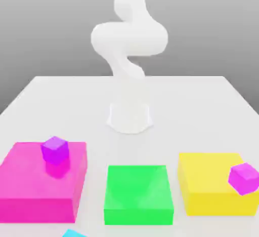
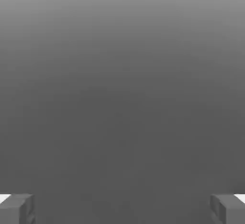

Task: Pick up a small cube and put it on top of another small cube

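Cyan cube (image 1: 75, 233): lying at the table's near edge, just in front of the pink block's near right corner, cut off by the exterior view's bottom.
Magenta-violet cube (image 1: 54, 150): sitting on top of the pink block (image 1: 30, 180), toward its far right part, near the table's near-left corner.
Second magenta-violet cube (image 1: 244, 178): resting tilted at the right edge of the yellow block (image 1: 210, 183), near the table's near-right corner.
Green block (image 1: 137, 193): lying between pink and yellow blocks, along the near edge, apart from both.
White table (image 1: 202, 109): carrying all blocks.
Arm (image 1: 129, 38): rising from its base at table centre, behind the green block.
Gripper (image 2: 122, 208): fingers (image 2: 16, 207) standing spread wide, pinching nothing, grey background between.
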`<state>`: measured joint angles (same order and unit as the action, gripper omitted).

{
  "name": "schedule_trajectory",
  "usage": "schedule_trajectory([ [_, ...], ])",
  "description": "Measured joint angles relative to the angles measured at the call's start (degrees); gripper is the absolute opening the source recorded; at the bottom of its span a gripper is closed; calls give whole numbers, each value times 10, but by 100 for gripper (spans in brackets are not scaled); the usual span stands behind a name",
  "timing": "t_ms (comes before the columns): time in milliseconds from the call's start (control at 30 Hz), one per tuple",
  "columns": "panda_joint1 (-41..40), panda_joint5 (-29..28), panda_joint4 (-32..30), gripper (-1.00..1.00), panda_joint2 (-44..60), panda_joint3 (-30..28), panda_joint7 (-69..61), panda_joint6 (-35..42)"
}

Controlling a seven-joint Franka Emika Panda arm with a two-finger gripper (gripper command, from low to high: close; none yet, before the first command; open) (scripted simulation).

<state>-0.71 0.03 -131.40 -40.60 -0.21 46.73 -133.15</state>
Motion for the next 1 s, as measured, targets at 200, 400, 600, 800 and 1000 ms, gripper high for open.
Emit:
schedule_trajectory([
  [200,-16,1,9,0,128,-7,22,-34],
  [400,-29,2,18,0,253,-16,43,-66],
  [600,-44,8,28,0,377,-26,61,-99],
  [800,-58,18,37,0,502,-33,75,-131],
  [1000,-71,33,47,0,627,-40,86,-166],
])
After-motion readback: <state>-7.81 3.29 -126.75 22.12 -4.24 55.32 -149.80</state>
